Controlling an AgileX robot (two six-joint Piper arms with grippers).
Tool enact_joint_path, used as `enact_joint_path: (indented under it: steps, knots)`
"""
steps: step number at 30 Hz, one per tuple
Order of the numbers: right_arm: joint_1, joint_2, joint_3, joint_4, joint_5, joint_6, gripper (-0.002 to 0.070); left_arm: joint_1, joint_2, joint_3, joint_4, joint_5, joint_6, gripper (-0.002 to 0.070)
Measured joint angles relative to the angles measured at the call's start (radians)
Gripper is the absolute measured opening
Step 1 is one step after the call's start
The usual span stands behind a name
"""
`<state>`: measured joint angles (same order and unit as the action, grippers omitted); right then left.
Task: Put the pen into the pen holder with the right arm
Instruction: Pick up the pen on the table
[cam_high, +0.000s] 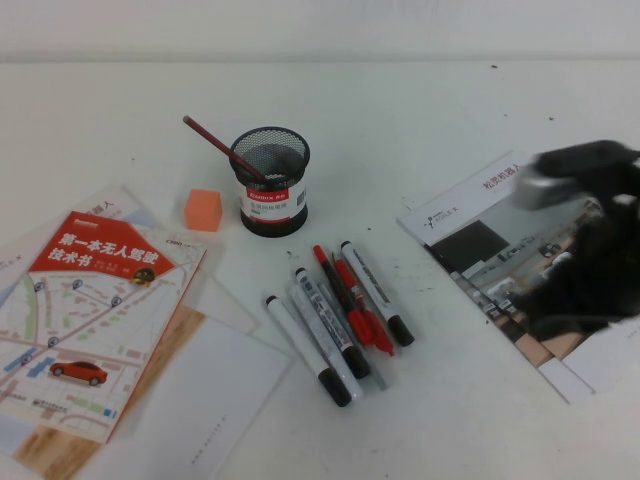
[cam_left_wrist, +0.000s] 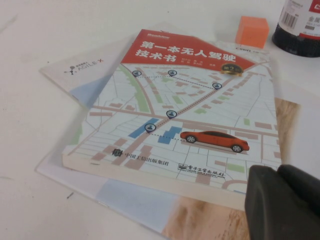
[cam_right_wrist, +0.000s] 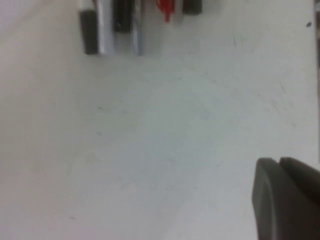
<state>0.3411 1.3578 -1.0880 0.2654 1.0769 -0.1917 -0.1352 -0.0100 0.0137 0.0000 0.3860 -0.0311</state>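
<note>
Three white-barrelled markers with black caps lie side by side with red pens mid-table: one, one with dark print, one. I cannot tell which is the pen. Their cap ends show in the right wrist view. The pen holder, a black mesh cup with a white and red band, stands behind them with a red pencil in it. My right gripper is a blurred dark shape right of the markers, apart from them; its fingers are shut and empty. My left gripper is shut and empty over a book.
A red-and-white map book on papers lies at the left, also in the left wrist view. An orange cube sits left of the holder. A brochure lies under the right arm. Red pens lie among the markers.
</note>
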Motion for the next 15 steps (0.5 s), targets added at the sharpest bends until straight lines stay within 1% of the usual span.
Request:
enact_joint_path:
  steps: [2,4,10,12,13,15]
  knots:
    - [0.041,0.136,-0.101,-0.067,0.063,0.021,-0.002,0.0,0.0,0.0,0.0,0.0,0.0,-0.0001]
    - [0.067,0.23,-0.192,-0.096,0.111,0.029,-0.002,0.0,0.0,0.0,0.0,0.0,0.0,-0.0001]
    - [0.142,0.506,-0.461,-0.151,0.135,0.037,-0.0013,0.0,0.0,0.0,0.0,0.0,0.0,-0.0001]
    - [0.17,0.57,-0.548,-0.173,0.136,0.038,0.0013,0.0,0.0,0.0,0.0,0.0,0.0,-0.0001]
    - [0.182,0.602,-0.589,-0.182,0.137,0.039,0.0036,0.0,0.0,0.0,0.0,0.0,0.0,-0.0001]
    - [0.202,0.661,-0.664,-0.189,0.138,0.047,0.011,0.0,0.0,0.0,0.0,0.0,0.0,-0.0001]
